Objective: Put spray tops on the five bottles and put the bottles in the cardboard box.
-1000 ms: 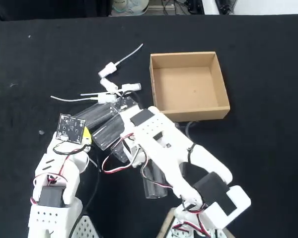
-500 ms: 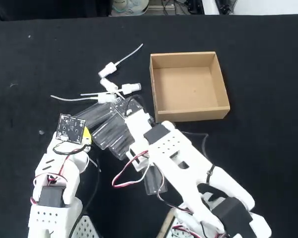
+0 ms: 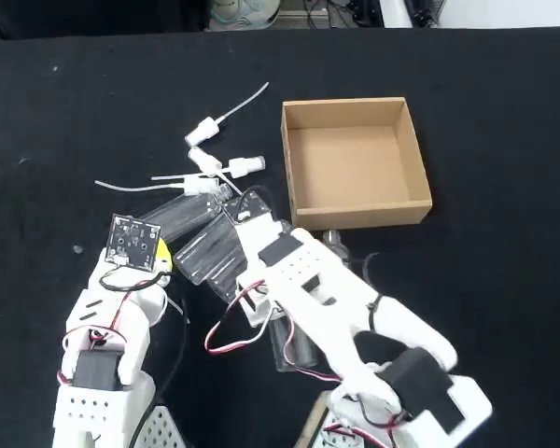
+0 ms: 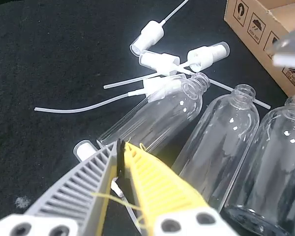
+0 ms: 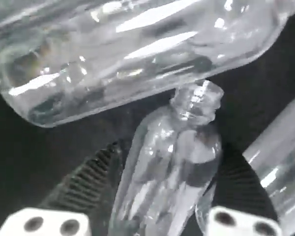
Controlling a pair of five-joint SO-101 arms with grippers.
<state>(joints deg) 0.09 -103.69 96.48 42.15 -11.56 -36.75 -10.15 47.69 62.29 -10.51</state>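
A clear bottle [image 5: 169, 169] sits right between the dark fingers [image 5: 88, 184] of the right gripper [image 5: 169, 150], and they are closing in on its body from both sides, the open neck pointing away from the wrist, bare of any top. Just past that neck a crosswise bottle [image 5: 128, 54] lies close by; whether the two touch, I can't tell. Over to the left gripper [image 4: 120, 145]: grey finger [image 4: 83, 189] and yellow finger [image 4: 155, 182] are pressed tight together, with nothing clearly caught between them, and the tip hangs just over a lone spray top [image 4: 83, 148] lying on the black table [image 3: 504, 280]. Beyond that tip, three uncapped ones lie side by side: the nearest bottle [image 4: 157, 115], the middle bottle [image 4: 219, 142] and the outer bottle [image 4: 270, 167], the first with its neck close to a cluster of loose spray tops [image 4: 160, 61], white heads jumbled together, thin dip tubes trailing out across the cloth. Next to that cluster stands the cardboard box [image 3: 364, 217], upright and open-topped, its bare brown floor showing. From above, the right arm [image 3: 327, 299] stretches across the bottle pile, its forward end just beside the box's near corner, while the left arm [image 3: 107, 327] sits alongside on the pile's far side from the box.
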